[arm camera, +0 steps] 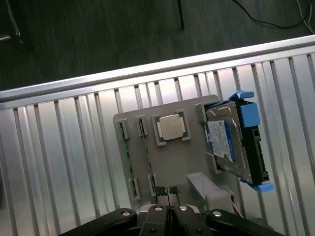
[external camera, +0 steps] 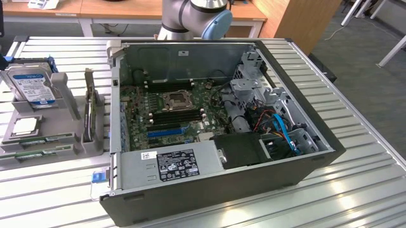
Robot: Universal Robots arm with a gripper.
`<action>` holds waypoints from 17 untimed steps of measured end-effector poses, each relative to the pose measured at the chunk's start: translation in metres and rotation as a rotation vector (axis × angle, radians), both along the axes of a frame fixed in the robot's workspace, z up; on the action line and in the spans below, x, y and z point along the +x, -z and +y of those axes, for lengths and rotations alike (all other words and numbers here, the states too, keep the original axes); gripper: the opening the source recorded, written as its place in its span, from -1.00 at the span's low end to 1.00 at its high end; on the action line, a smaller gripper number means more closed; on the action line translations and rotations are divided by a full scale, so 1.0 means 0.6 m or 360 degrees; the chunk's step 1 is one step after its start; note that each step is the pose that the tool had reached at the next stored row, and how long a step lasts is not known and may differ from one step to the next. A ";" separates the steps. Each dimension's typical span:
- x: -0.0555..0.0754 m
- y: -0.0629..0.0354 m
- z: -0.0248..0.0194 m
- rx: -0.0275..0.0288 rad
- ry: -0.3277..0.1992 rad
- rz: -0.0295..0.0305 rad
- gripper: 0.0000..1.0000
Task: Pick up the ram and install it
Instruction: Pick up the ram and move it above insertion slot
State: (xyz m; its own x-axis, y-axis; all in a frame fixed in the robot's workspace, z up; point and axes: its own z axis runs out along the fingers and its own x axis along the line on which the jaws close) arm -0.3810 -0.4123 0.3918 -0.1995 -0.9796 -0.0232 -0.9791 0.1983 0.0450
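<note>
Gripper (arm camera: 166,191) shut and empty above the holder (arm camera: 182,162); ram (arm camera: 129,160) lies untouched in its edge slot. A good pick likely needs jaws squared across the stick's long edges, mid-length.

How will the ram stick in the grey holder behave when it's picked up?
The ram is a thin, flat board, so it probably stays stiff and feels light. It seems held at both ends by the grey holder, so it may bind if lifted crooked. As a bare circuit board, it likely won't tolerate bending or hard squeezing.
</note>
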 end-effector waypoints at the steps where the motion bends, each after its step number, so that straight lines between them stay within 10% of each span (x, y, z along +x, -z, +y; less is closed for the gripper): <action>1: 0.000 0.000 0.0000 -0.00002 -0.0006 0.00000 -0.80; 17: 0.000 0.000 0.0000 -0.00010 -0.0053 0.00000 -0.80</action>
State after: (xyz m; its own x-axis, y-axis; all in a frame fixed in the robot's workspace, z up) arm -0.3810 -0.4123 0.3918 -0.1668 -0.9857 -0.0227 -0.9852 0.1657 0.0449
